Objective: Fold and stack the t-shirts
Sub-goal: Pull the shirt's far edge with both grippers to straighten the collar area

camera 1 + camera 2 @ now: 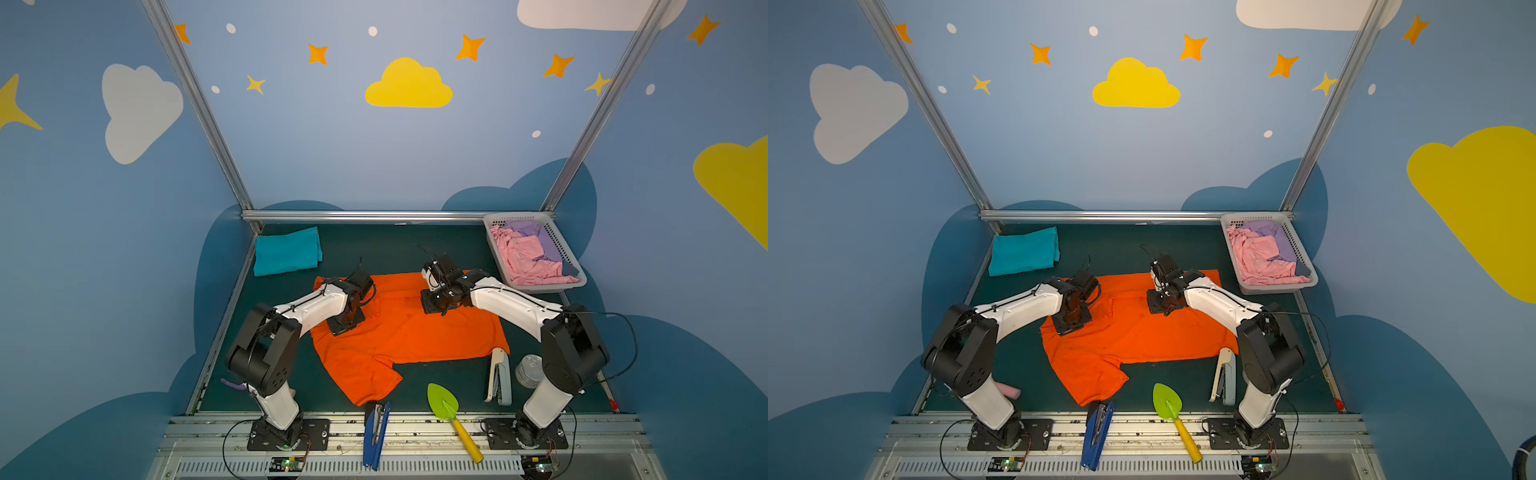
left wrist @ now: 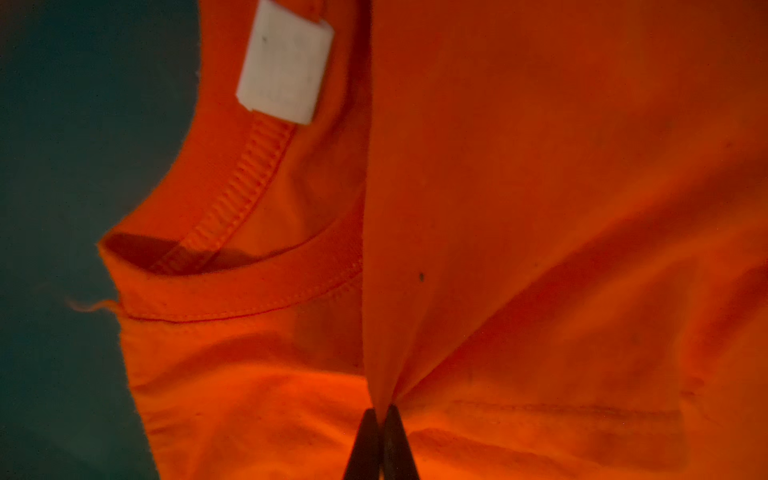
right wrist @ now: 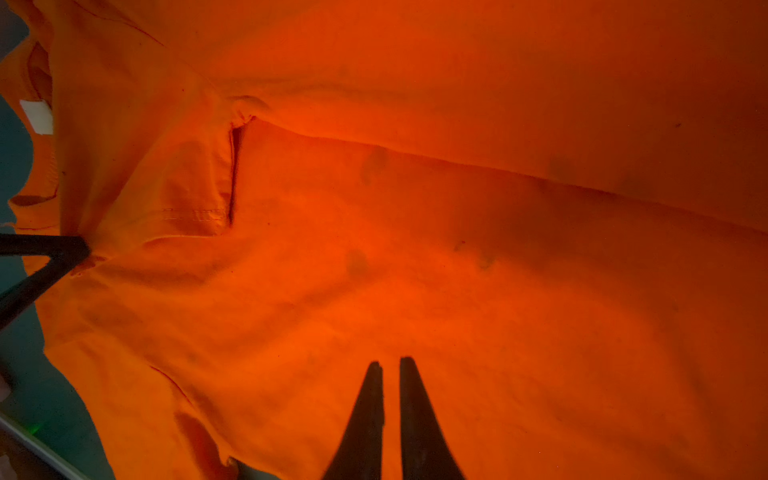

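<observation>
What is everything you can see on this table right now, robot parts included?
bright orange cloth t-shirt: one, orange, spread mid-table
folded teal cloth t-shirt: one, teal, far left corner
white plastic lattice basket: one, white, far right corner
crumpled clothes: pink and purple, inside the basket
blue stapler: one, blue, front edge
white stapler: one, white, front right
green plastic trowel: one, yellow handle, front centre
silver tin can: one, beside right arm
left gripper: one, black, shut on the orange shirt near its collar
right gripper: one, black, slightly open, over the shirt

orange t-shirt [image 1: 407, 332]: spread at centre, part-folded | teal t-shirt [image 1: 286, 251]: folded, far-left corner
</observation>
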Motion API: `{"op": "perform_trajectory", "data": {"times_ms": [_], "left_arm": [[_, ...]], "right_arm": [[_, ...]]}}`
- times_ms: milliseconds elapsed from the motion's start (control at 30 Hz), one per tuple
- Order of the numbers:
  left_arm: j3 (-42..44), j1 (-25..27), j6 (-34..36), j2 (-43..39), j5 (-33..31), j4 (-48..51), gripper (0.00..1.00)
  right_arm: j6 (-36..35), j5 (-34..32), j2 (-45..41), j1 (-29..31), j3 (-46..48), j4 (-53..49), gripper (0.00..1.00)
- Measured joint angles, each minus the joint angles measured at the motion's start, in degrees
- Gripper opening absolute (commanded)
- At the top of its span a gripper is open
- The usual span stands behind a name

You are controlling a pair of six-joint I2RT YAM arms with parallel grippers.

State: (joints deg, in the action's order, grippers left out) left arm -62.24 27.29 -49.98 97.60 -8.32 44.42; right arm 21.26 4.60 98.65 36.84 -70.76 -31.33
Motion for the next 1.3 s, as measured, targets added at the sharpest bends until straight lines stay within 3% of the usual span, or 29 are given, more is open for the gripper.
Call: {"op": "perform_trajectory", "data": {"times_ms": [100,200,467,767,933,1300], "left_arm": [[-0.09,-0.72,0.09,-0.13,-0.98,0.35,0.09],[-0.46,-0.92,0.35,-0.11,-2.45,1.38,0.23],[-2.8,-0.74,1.31,-0.02,-6.16,4.5,0.25],[-9.25,1.2,2.67,-0.66,-11.5,5.86,0.29],[-13.92,1.66,3.43,4.94,-10.95,3.41,0.29],[-18.29,-0.31,6.1,18.64,-7.15,-2.19,0.25]], "right_arm": [[0.0,-0.02,0.0,0.0,0.0,0.0,0.12],[0.0,-0.04,0.0,0.0,0.0,0.0,0.12],[-0.7,-3.15,0.0,-1.05,-0.5,-1.51,0.14],[-0.5,-6.51,1.53,-12.24,-5.42,-5.46,0.16],[-0.02,-8.44,3.89,-16.61,-5.25,-6.6,0.16],[0.79,-9.97,14.71,-19.37,-8.92,-6.88,0.13]]}}
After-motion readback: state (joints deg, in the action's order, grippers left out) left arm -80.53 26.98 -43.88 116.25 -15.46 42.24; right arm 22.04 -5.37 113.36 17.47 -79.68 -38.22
